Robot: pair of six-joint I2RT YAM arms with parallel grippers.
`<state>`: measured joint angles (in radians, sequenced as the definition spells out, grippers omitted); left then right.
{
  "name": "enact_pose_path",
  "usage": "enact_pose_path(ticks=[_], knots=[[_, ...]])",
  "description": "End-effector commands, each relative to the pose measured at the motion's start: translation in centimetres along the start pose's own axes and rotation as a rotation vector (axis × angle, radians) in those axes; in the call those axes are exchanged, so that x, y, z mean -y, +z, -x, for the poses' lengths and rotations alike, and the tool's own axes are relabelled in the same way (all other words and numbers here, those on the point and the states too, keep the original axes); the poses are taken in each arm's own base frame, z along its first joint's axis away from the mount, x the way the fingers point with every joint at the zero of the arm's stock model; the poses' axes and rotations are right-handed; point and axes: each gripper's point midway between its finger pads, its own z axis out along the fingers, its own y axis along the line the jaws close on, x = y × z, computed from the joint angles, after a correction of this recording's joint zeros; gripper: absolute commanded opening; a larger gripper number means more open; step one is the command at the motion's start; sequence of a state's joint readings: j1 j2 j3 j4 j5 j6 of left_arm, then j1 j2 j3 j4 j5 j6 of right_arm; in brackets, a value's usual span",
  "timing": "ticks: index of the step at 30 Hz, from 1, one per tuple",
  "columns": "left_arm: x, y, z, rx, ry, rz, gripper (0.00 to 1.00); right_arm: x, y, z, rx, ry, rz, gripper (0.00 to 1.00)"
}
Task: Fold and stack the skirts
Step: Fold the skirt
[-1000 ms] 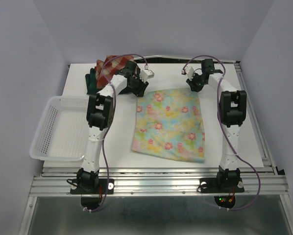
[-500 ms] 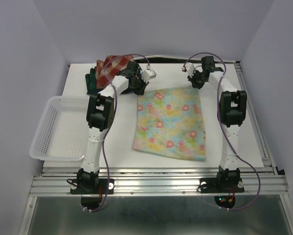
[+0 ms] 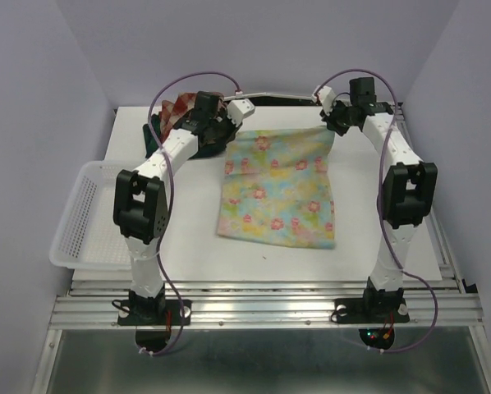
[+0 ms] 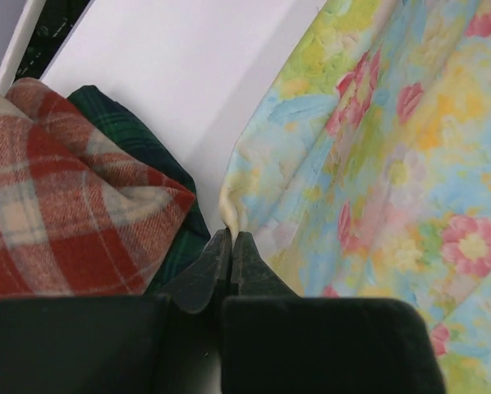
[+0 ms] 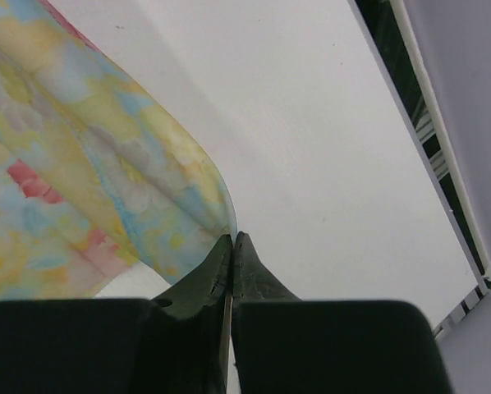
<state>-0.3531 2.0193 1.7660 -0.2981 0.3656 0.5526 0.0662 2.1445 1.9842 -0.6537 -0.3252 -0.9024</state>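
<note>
Pastel cloth, pinched at both far corners

The left claw [image 4: 231,237] and the right claw [image 5: 232,238] are each closed tight on a far corner of the floral skirt [image 3: 278,193]. They hold that edge taut and raised, probably ready to fold it toward the near hem, which lies flat mid-surface. The red plaid skirt [image 4: 57,213] rests on the green plaid skirt [image 4: 126,135] at far left, likely waiting their turn. The white surface [image 3: 188,222] carries a mesh basket [image 3: 69,215] at its left edge, and pale lilac walls [image 3: 48,74] enclose it.
</note>
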Motion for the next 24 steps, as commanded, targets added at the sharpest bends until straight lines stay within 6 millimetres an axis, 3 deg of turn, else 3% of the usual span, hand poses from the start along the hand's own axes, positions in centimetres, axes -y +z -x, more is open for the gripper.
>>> enact_pose_path(ticks=[1, 3, 5, 7, 8, 9, 10, 12, 13, 16, 18, 20, 21, 22, 23, 24], knots=[[-0.3, -3.7, 1.3, 0.057, 0.044, 0.064, 0.0, 0.2, -5.5, 1.7, 0.036, -0.024, -0.061, 0.01], [0.9, -5.2, 0.8, 0.077, 0.055, 0.054, 0.0, -1.4, -6.4, 1.4, 0.036, -0.007, -0.029, 0.01], [2.7, -6.8, -0.4, 0.082, 0.075, 0.023, 0.0, -2.5, -8.7, 2.3, 0.069, -0.01, -0.016, 0.01], [3.6, -7.8, -1.0, 0.095, 0.085, 0.02, 0.0, -5.3, -9.5, 1.0, 0.042, 0.017, 0.057, 0.01], [4.8, -8.5, -2.2, 0.085, 0.084, 0.006, 0.0, -6.1, -10.9, 1.2, 0.052, 0.011, 0.064, 0.01], [5.3, -8.9, -2.8, 0.083, 0.093, -0.002, 0.0, -7.9, -11.2, 0.9, 0.045, 0.015, 0.103, 0.01], [6.6, -8.9, -4.5, 0.062, 0.089, -0.037, 0.0, -10.7, -10.7, -0.8, 0.01, 0.03, 0.162, 0.01], [7.8, -10.1, -5.1, 0.072, 0.102, -0.051, 0.0, -13.0, -11.8, -1.2, 0.015, 0.025, 0.172, 0.01], [9.3, -10.0, -7.0, 0.051, 0.095, -0.089, 0.0, -15.9, -11.2, -3.4, -0.029, 0.048, 0.231, 0.01], [11.7, -10.4, -8.3, 0.054, 0.152, -0.123, 0.0, -19.5, -11.7, -4.3, -0.033, 0.059, 0.268, 0.01], [14.0, -10.3, -10.1, 0.03, 0.184, -0.157, 0.13, -22.0, -11.3, -5.9, -0.063, 0.08, 0.308, 0.01], [15.5, -10.5, -11.0, 0.026, 0.204, -0.187, 0.22, -22.9, -11.4, -6.7, -0.08, 0.089, 0.327, 0.17], [16.3, -10.8, -11.1, 0.026, 0.212, -0.208, 0.44, -23.3, -11.8, -7.0, -0.096, 0.099, 0.338, 0.38], [16.9, -11.1, -11.4, 0.028, 0.217, -0.223, 0.52, -23.2, -12.1, -7.0, -0.101, 0.103, 0.333, 0.53], [17.0, -11.8, -10.8, 0.051, 0.225, -0.214, 0.58, -23.0, -12.4, -6.8, -0.101, 0.103, 0.324, 0.64], [17.1, -12.3, -10.4, 0.067, 0.227, -0.21, 0.63, -22.3, -12.9, -6.1, -0.095, 0.104, 0.305, 0.67]])
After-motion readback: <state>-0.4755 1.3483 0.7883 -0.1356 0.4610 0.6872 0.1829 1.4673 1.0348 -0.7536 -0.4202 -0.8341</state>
